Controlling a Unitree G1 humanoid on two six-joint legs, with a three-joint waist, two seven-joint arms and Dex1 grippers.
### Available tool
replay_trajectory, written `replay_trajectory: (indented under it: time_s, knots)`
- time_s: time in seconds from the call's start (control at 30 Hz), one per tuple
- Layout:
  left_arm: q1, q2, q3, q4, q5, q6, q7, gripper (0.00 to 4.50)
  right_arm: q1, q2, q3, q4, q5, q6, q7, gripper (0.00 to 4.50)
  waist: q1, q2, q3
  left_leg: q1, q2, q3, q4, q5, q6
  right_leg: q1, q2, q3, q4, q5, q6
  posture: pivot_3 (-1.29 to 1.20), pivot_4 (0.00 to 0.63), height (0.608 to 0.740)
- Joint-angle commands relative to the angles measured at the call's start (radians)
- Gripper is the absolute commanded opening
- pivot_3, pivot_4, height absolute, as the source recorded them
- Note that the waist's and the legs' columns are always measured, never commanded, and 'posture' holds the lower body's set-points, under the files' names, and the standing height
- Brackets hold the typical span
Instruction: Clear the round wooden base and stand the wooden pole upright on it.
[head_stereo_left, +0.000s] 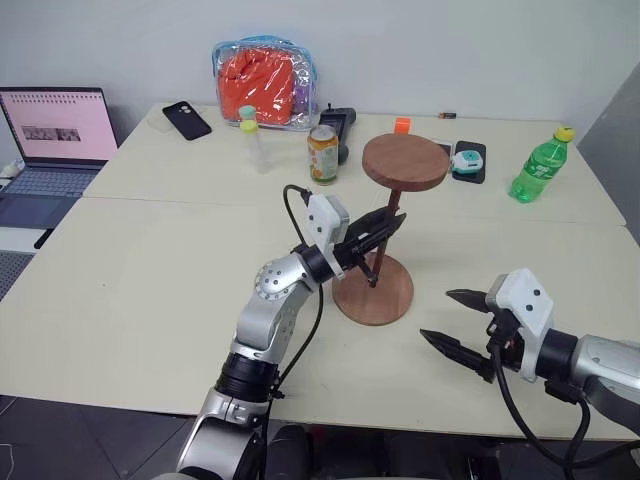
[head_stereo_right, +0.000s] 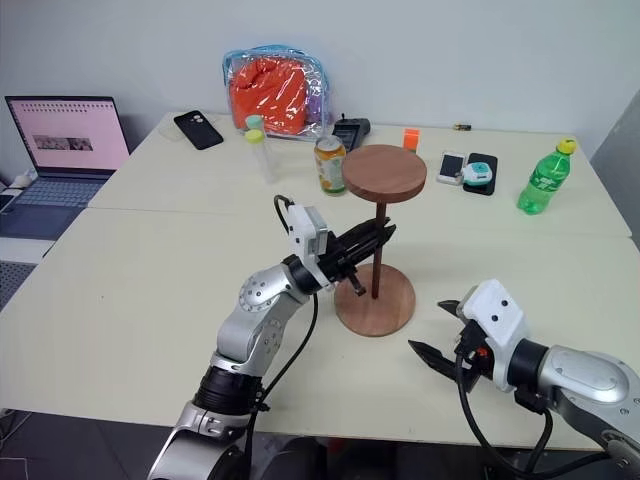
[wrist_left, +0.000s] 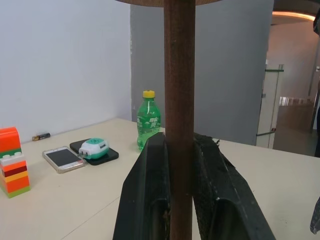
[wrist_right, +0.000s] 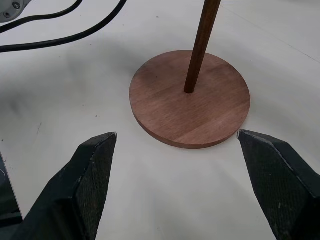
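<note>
The round wooden base (head_stereo_left: 385, 296) lies flat on the table in front of me. The wooden pole (head_stereo_left: 386, 240) stands upright with its foot in the base's centre hole (wrist_right: 189, 90), its smaller disc (head_stereo_left: 405, 162) on top. My left gripper (head_stereo_left: 385, 230) is shut on the pole about midway up; both black fingers (wrist_left: 150, 190) press against the rod (wrist_left: 179, 110). My right gripper (head_stereo_left: 458, 322) hovers low to the right of the base, open and empty, its fingertips (wrist_right: 97, 150) spread wide toward the base (wrist_right: 190, 97).
Along the far side of the table stand a drinks can (head_stereo_left: 322, 154), a green bottle (head_stereo_left: 540, 166), a phone (head_stereo_left: 186, 119), a clear bag with orange contents (head_stereo_left: 265, 82), a small orange block (head_stereo_left: 402, 125) and a laptop (head_stereo_left: 50, 140) at left.
</note>
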Motion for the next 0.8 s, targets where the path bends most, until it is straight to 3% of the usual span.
replay_trajectory:
  time_s: [0.03,0.8]
  knots:
    - [0.045,0.024,-0.003,-0.016,0.016,0.013,0.009,0.27,-0.020,0.010,-0.002,-0.038,0.007,-0.017,-0.003,4.04,0.000,0.000,0.000,0.000,0.000,0.000,0.000,0.000,0.000,0.000,0.000,0.000,0.000,0.000,0.000,0.00,0.150,0.740]
    - [0.079,0.104,-0.048,0.021,0.083,0.033,0.041,0.27,-0.039,0.039,0.013,-0.034,0.010,-0.009,-0.017,4.04,-0.002,0.001,-0.006,0.006,0.001,0.000,-0.002,0.000,0.001,0.005,0.001,0.000,-0.001,0.000,0.000,0.00,0.150,0.740]
